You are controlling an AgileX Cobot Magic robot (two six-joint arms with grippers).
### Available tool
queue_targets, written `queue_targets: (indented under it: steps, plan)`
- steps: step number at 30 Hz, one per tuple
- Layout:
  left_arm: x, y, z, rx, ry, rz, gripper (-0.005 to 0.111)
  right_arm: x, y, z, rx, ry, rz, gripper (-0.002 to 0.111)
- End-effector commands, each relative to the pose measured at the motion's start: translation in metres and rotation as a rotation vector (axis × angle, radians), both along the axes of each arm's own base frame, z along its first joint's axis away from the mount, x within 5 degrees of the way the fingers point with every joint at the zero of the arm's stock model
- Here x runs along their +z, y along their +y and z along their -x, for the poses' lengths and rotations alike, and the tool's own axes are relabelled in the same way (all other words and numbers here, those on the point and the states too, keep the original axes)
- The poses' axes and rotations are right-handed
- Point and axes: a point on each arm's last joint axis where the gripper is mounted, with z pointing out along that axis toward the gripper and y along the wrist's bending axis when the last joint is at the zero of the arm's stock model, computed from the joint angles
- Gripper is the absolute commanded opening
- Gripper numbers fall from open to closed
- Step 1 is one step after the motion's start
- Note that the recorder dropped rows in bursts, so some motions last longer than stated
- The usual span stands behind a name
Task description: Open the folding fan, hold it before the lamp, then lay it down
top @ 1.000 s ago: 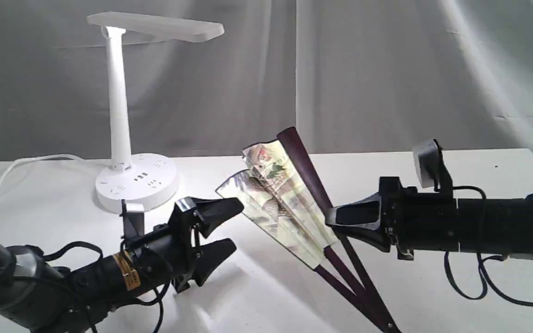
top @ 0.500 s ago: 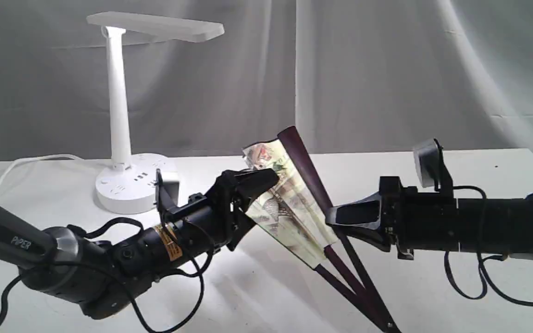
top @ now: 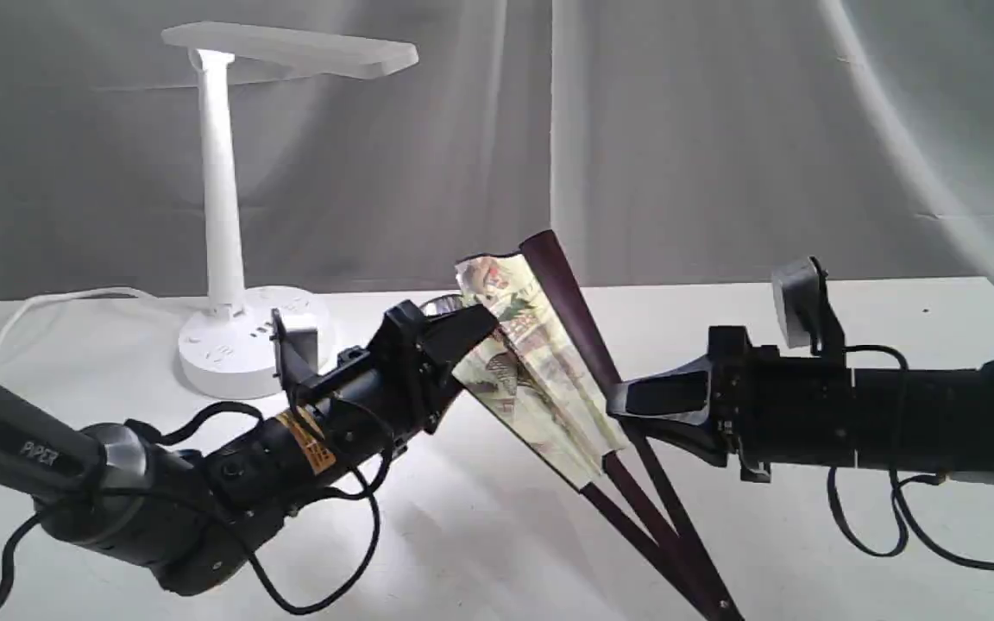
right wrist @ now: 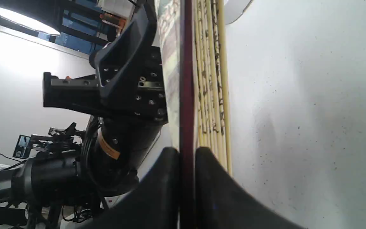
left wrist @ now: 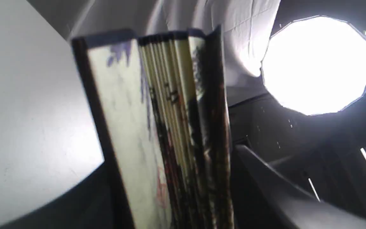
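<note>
1. We see the right gripper [top: 622,414] clamped on the tilted fan's [top: 540,379] outer rib.
2. The left gripper [top: 462,354] is closing on its paper folds, near the lamp [top: 221,198].
3. "PIPER" marks the left arm [top: 38,450].

The left arm [top: 40,448] bears the word "PiPER" in pale letters; its orange label [top: 303,440] is unreadable.

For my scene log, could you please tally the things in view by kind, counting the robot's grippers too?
Folding fan: 1
Lamp: 1
Grippers: 2 (left gripper, right gripper)
Total: 4
</note>
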Motion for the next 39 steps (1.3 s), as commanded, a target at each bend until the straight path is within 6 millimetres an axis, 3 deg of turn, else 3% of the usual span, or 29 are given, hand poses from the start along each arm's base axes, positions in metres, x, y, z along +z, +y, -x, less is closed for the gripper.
queue_targets:
  steps: [1, 7, 12, 21, 32, 36, 39]
  plan:
    - [0.0046, 0.0005, 0.0007, 0.019, -0.03, 0.027, 0.046, 0.0039, -0.0022, 0.0003, -0.006, -0.013, -0.021, 0.0]
    - [0.0041, 0.0008, 0.0011, 0.02, -0.027, 0.027, 0.045, 0.0043, -0.0023, -0.0003, -0.014, -0.004, -0.029, 0.0]
    - [0.0042, 0.001, 0.0009, 0.023, -0.027, 0.028, 0.023, 0.0043, -0.0023, -0.0003, -0.021, 0.028, -0.041, 0.0]
    - [0.0042, 0.001, 0.0009, 0.022, -0.024, 0.031, 0.0, 0.0043, -0.0021, -0.0003, -0.022, 0.036, -0.043, 0.0]
    - [0.004, 0.0001, 0.0018, 0.003, 0.045, 0.093, 0.0, 0.0043, -0.0021, -0.0003, -0.022, 0.036, -0.043, 0.001]
    - [0.0035, -0.0007, 0.0029, -0.02, 0.085, 0.124, 0.0, 0.0043, -0.0021, -0.0003, -0.022, 0.036, -0.043, 0.015]
    - [0.0032, -0.0017, 0.0039, -0.038, 0.124, 0.154, 0.0, 0.0043, -0.0021, -0.0003, -0.023, 0.038, -0.044, 0.033]
